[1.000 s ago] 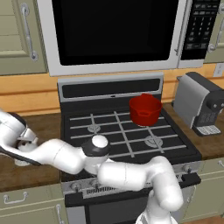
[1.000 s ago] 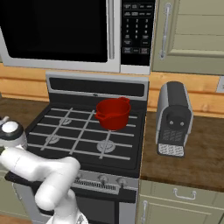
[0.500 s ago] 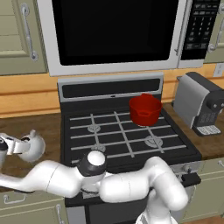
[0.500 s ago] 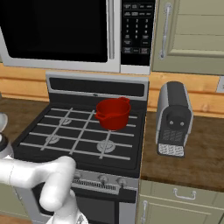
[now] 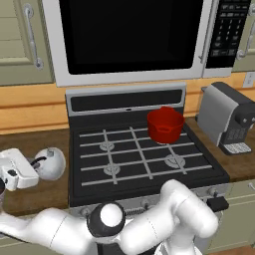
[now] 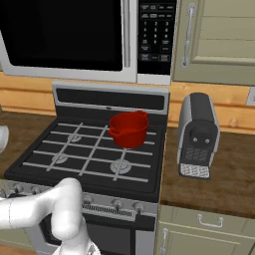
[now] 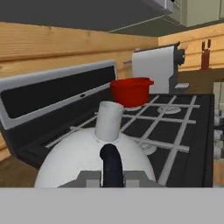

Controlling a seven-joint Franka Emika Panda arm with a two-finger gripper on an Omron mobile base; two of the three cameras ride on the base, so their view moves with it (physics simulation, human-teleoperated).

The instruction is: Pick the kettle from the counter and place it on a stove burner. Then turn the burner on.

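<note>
While fingers [image 7: 113, 178] grip kettle [image 5: 50, 163] handle, red pot [image 5: 166, 124] sits on stove.

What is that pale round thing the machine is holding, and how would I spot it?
Find the black gas stove under the microwave, then look to the dark brown wood counter left of it. Above that counter, beside the white end effector, is a small squat white-silver dome kettle. Unlike the red pot on the stove's grates, it is pale, rounded, and off the stove.

The kettle [image 5: 51, 163] is held above the counter [image 5: 30, 144], left of the stove [image 5: 142, 154].
</note>
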